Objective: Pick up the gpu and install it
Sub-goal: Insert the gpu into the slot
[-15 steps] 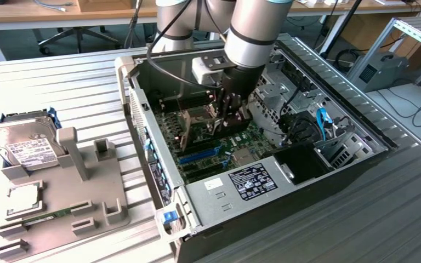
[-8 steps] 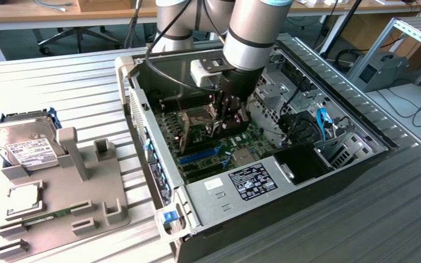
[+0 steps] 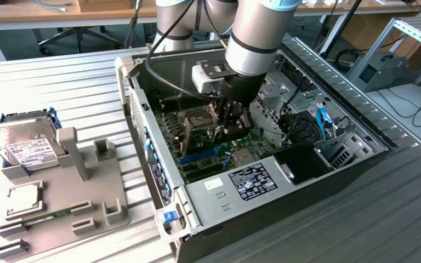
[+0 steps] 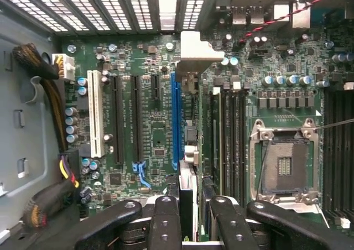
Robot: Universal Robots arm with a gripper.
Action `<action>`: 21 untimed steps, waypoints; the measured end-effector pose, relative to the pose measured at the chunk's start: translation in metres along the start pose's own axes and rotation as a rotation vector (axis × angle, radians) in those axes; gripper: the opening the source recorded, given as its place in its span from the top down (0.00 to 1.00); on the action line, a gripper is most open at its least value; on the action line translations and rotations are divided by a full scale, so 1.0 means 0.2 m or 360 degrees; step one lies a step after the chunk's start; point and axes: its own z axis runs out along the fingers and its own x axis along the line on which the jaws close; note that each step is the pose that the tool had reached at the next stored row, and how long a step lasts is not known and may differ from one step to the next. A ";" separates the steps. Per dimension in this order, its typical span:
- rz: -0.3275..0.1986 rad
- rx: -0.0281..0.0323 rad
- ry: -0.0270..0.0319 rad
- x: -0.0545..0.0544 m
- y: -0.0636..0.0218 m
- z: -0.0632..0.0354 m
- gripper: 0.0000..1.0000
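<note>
We see the gripper low inside the open case, in the middle of the exterior view; its jaws are clamped on the gpu, which stands on edge between them. In the wrist view the card runs from the lower middle of the frame up to its silver bracket in the upper middle; it lies just beside the blue slot and parallel to it, but we cannot tell if its edge already sits in the slot or only hangs above it.

We judge the step in hand to be the seating of the card. To do it well we would keep the card upright and in line with the blue slot; the bracket should meet the rear wall of the case at the upper edge of the frame; the push should go straight down, with even pressure along the card, so that one end does not enter before the other. The cable bundle at the lower left is well apart from the card.
</note>
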 end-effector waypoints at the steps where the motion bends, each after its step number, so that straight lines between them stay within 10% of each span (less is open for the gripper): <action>1: 0.0000 0.00001 -0.00001 0.00 0.002 0.000 0.74; 21: 0.0000 0.00000 0.00001 0.03 0.057 0.011 0.74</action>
